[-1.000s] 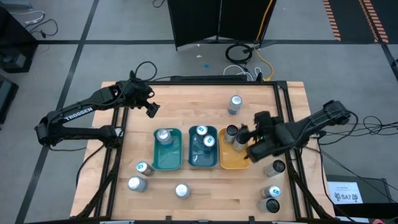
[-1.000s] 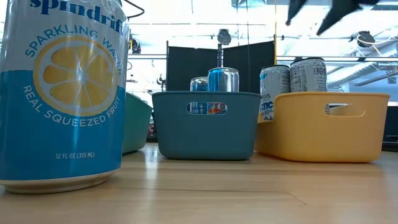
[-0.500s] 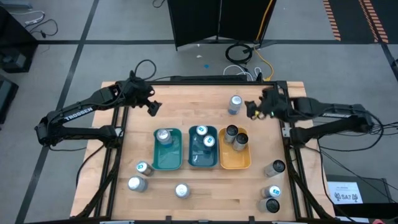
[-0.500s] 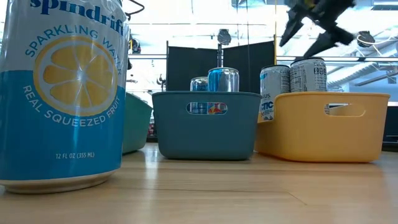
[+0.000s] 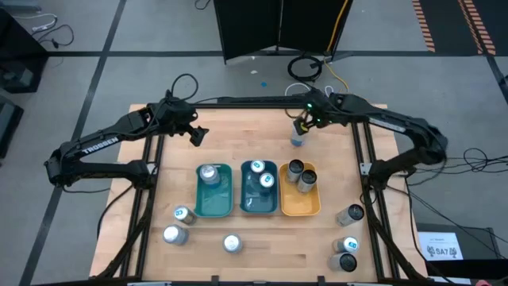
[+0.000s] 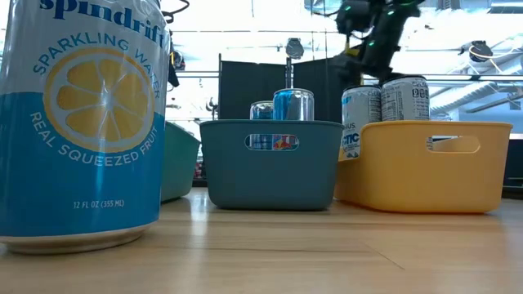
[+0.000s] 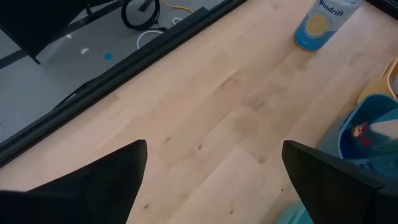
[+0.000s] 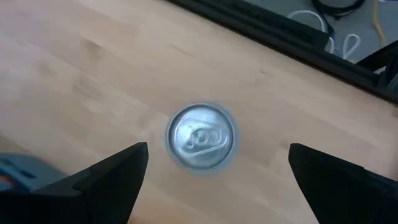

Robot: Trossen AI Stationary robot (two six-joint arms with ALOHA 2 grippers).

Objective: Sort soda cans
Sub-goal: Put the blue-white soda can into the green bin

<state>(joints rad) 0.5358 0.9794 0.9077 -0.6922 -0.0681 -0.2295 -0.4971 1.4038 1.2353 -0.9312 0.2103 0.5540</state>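
Light wood table (image 5: 246, 143), black frame; grey floor, dark screen (image 5: 274, 28) and cables (image 5: 305, 67) beyond. Teal tray (image 5: 214, 208) holds one can, blue tray (image 5: 258, 208) two, orange tray (image 5: 302, 205) two; loose cans along the near edge. Target can (image 8: 200, 137): silver top, blue lemon label, upright at the far edge. Right gripper (image 8: 211, 171) hangs over it, fingers wide, can centred between them, not touching. Left gripper (image 5: 194, 136) waits far-left, fingers wide, bare wood between them.
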